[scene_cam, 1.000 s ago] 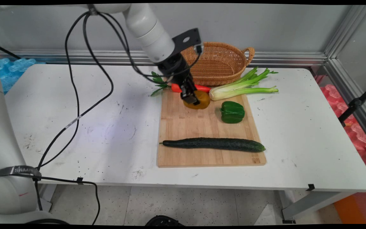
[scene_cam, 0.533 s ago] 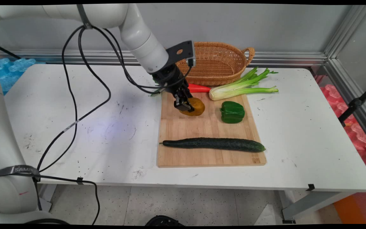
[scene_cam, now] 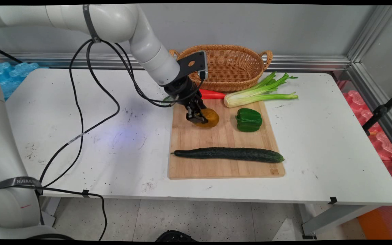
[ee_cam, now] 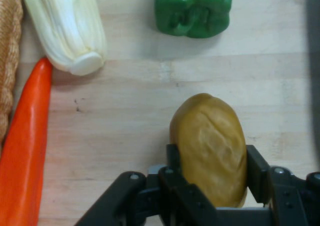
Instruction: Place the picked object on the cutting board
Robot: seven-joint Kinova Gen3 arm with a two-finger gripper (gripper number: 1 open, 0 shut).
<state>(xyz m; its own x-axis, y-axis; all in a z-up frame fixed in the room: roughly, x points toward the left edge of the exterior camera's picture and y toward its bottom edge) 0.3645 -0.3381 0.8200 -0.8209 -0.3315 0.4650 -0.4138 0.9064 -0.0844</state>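
White tabletop [scene_cam: 80,143] before grey wall | cutting board [scene_cam: 216,166] | one each: basket [scene_cam: 237,64] at 12 o'clock, celery [scene_cam: 260,93], carrot [scene_cam: 213,95], pepper [scene_cam: 248,119], cucumber [scene_cam: 230,154] | jaws gripping potato [scene_cam: 211,118]

We see a white worktop [scene_cam: 80,136], scuffed and speckled with dark marks. A bamboo cutting board [scene_cam: 216,170] lies on it — our landmark. Just behind the board's far edge stands a wicker basket [scene_cam: 237,68], touching nothing on the board that we can tell. A carrot [scene_cam: 213,95] lies along that far edge in front of the basket, and a celery bunch [scene_cam: 260,93] lies at the board's far right corner — its cut end over the board, its leaves out on the worktop.
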